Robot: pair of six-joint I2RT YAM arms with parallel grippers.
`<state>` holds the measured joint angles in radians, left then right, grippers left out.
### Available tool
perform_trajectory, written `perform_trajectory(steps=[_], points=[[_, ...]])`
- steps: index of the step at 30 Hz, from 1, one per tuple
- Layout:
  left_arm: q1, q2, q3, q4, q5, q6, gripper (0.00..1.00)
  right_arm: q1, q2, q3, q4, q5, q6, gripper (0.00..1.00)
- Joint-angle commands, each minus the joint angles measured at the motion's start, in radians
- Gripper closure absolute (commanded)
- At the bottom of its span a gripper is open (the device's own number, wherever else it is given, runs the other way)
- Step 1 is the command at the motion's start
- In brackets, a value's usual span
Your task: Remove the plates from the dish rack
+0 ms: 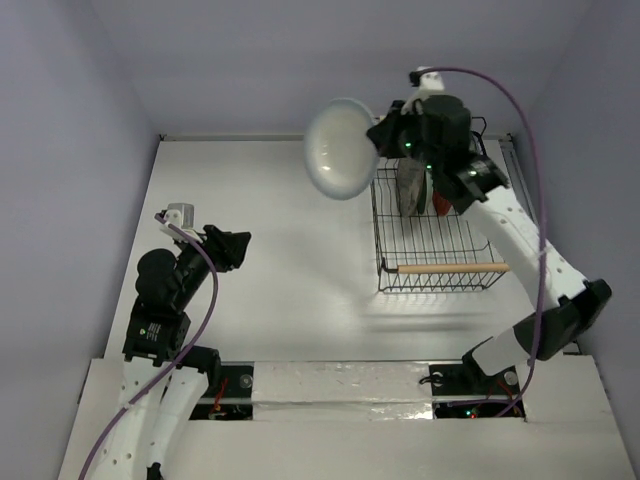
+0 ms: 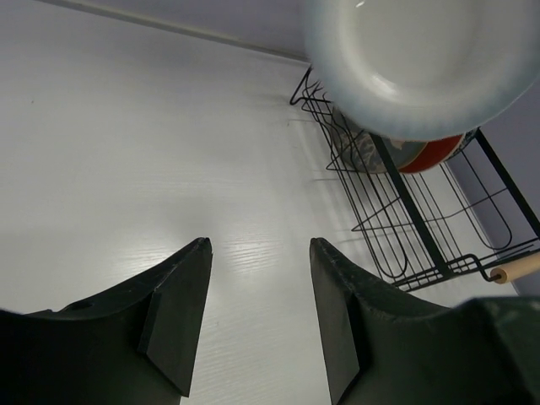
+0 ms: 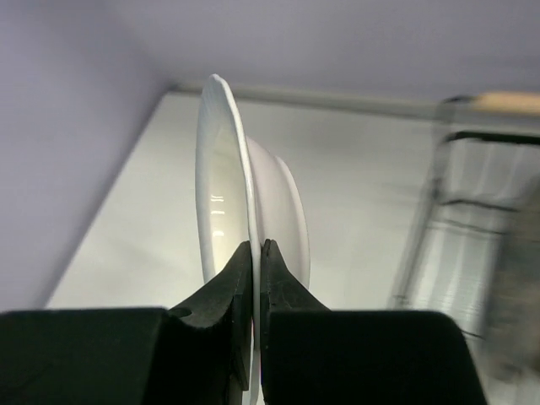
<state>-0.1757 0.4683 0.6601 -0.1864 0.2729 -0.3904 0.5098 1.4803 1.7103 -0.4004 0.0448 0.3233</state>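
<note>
Plates, top external view: the white plate (image 1: 342,148) is held in the air beside the far-left corner of the dish rack (image 1: 432,245), tilted with its hollow face toward the camera. The right end effector (image 1: 385,140) holds it by the edge nearest the rack. The racked plates (image 1: 411,188) stand on edge in the rack's far part, beyond the wooden handle (image 1: 450,268). The left end effector (image 1: 236,248) hovers over the bench (image 1: 280,230), well to the left of the rack.

Left wrist view: the left end effector's fingers (image 2: 181,312) are spread wide over bare bench. The white plate (image 2: 422,59) hangs above the rack (image 2: 405,219), partly covering a grey-brown plate (image 2: 371,150) and a red-orange plate (image 2: 432,153) standing in it.

Right wrist view: the right end effector (image 3: 256,253) is pressed together on the white plate's (image 3: 253,194) rim, pinching it. The plate is seen edge-on and upright. The rack (image 3: 472,211) lies blurred to its right.
</note>
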Motion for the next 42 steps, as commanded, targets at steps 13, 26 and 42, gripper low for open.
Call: perform_trajectory(steps=[13,26,42], points=[[0.013,-0.014,0.013,0.002,-0.075,0.004,0.54,0.236,0.412,-0.009,0.541,-0.203,0.336,1.00],[0.013,-0.013,0.003,0.011,-0.058,-0.002,0.54,0.246,0.640,0.029,0.555,-0.172,0.405,1.00],[0.013,-0.023,-0.002,0.018,-0.049,-0.008,0.53,0.257,0.660,-0.181,0.584,-0.100,0.387,0.58]])
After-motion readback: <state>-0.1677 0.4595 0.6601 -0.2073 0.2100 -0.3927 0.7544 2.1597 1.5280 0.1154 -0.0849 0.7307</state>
